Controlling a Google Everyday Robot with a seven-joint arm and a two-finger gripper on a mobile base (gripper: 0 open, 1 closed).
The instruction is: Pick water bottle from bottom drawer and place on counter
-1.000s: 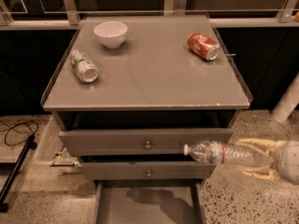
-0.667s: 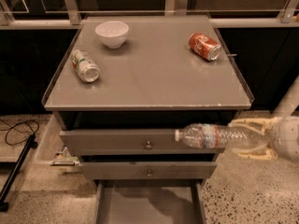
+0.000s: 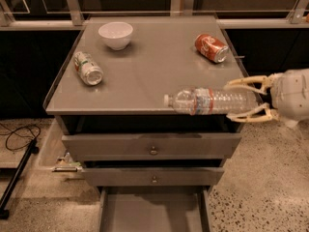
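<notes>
Reaching in from the right, the pincer [image 3: 228, 101] clasped the water bottle [image 3: 203, 101] by its base end, holding it level (cap pointing left) over the front right edge of the bench [image 3: 145, 81]. Below, the bottom drawer [image 3: 152, 215] stood open. A white bowl [image 3: 116, 34], a red soda can [image 3: 211, 48] and a silver-green can [image 3: 88, 68] sat on the bench.

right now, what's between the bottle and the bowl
Nothing: in the camera view only bare counter lies between the bottle and the bowl. The gripper holds the bottle's base at the counter's front edge.
</notes>
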